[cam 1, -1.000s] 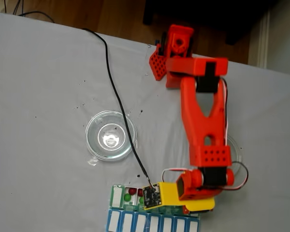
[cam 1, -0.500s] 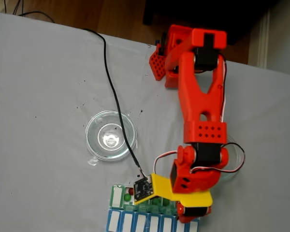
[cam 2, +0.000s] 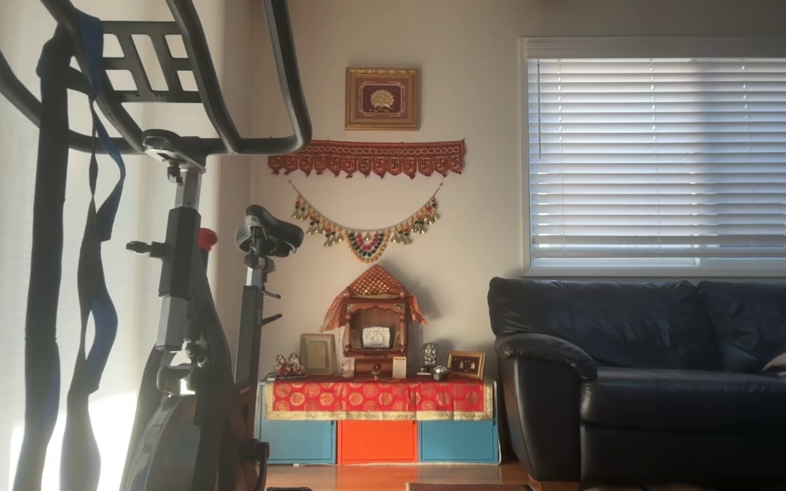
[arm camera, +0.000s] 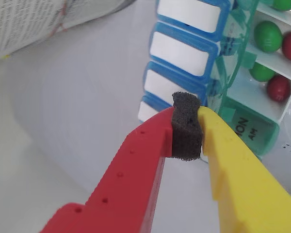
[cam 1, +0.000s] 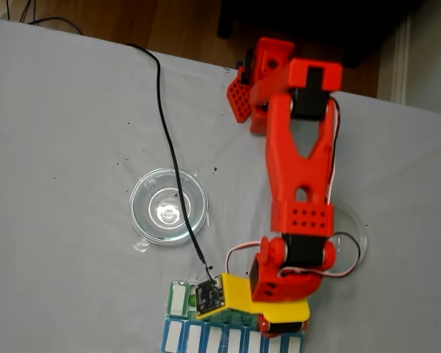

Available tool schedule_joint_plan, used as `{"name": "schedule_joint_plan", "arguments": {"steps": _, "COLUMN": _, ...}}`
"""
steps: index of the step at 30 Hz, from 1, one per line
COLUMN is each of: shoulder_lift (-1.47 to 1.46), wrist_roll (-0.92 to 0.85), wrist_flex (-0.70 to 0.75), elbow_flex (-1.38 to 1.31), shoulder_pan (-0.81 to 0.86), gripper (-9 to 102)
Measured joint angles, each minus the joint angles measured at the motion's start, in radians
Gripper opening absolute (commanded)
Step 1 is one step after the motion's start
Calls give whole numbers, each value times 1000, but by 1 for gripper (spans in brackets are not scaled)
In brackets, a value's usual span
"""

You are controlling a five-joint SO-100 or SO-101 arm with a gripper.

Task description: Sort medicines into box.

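In the wrist view the hand [arm camera: 186, 127] has its red finger [arm camera: 136, 165] and yellow finger [arm camera: 237, 170] pressed together at the tips, with only a black foam pad [arm camera: 185, 128] squeezed between them and no ball in the grip. The tips sit just in front of the near end of the pill organizer, at the seam between its 2 rows. To the right of the yellow finger lies the green box [arm camera: 254, 133], its nearest lid shut and lettered "AM". Beyond that lid, open compartments hold medicines: a red ball [arm camera: 279, 87] beside a green ball [arm camera: 261, 72], and further along a green ball [arm camera: 267, 36] beside another red one at the picture's edge. To the left runs the blue-and-white row [arm camera: 182, 51], lids closed.

In the fixed view the orange arm [cam 1: 300, 169] reaches down over the white surface [cam 1: 66, 132] to the organizer at the bottom edge. A round clear glass dish [cam 1: 168, 206] stands well apart, up and to the left.
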Motion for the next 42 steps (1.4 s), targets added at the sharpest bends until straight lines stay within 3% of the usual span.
{"name": "schedule_joint_plan", "arguments": {"steps": 12, "shoulder_lift": -149, "wrist_roll": -5, "wrist_flex": 270, "elbow_flex": -261, "shoulder_pan": 8, "gripper": 1}}
{"name": "schedule_joint_plan", "arguments": {"steps": 21, "shoulder_lift": -221, "wrist_roll": -20, "wrist_flex": 359, "elbow_flex": -344, "shoulder_pan": 9, "gripper": 1}}
{"name": "schedule_joint_plan", "arguments": {"steps": 29, "shoulder_lift": -385, "wrist_roll": -54, "wrist_flex": 522, "elbow_flex": -515, "shoulder_pan": -3, "gripper": 1}}
{"name": "schedule_joint_plan", "arguments": {"steps": 42, "shoulder_lift": -439, "wrist_roll": -72, "wrist_flex": 578, "elbow_flex": -598, "shoulder_pan": -3, "gripper": 1}}
